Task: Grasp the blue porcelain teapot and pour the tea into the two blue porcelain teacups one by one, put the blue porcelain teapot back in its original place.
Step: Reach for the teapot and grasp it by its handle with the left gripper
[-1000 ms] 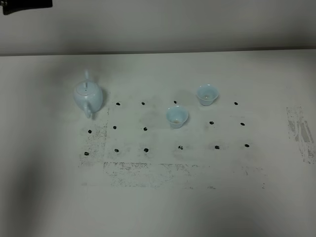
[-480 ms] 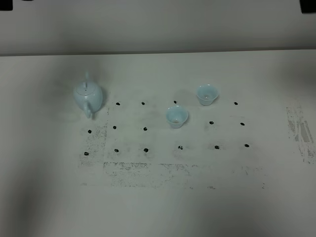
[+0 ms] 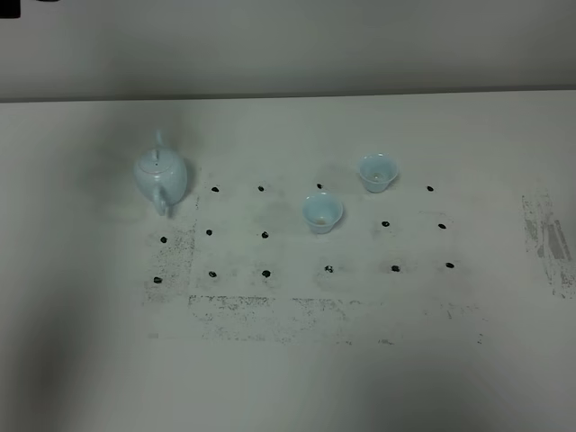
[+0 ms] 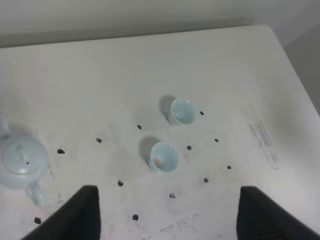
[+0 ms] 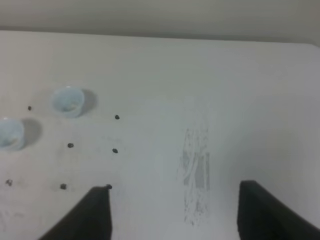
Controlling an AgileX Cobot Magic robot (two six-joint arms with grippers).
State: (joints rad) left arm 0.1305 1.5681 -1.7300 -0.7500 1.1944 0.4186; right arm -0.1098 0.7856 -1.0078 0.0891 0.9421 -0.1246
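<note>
The blue porcelain teapot point(image 3: 162, 175) stands upright at the left of the white table, its handle toward the near side. The two blue porcelain teacups stand apart right of centre, one nearer point(image 3: 322, 212) and one farther point(image 3: 378, 171). Neither gripper shows in the high view. High over the table, my left gripper point(image 4: 169, 210) is open and empty, with the teapot point(image 4: 22, 160) and both cups point(image 4: 163, 157) point(image 4: 181, 110) below it. My right gripper point(image 5: 175, 205) is also open and empty, with the cups point(image 5: 67, 101) point(image 5: 10, 134) off to one side.
Black dots point(image 3: 265, 235) form a grid on the table point(image 3: 288, 378), among grey scuff marks point(image 3: 544, 238). The table's far edge meets a pale wall. A dark bit of the rig point(image 3: 7, 7) shows at the top left corner.
The dark arm parts at the top edge of the high view have drawn back almost out of frame. Teapot and cups have not moved.
</note>
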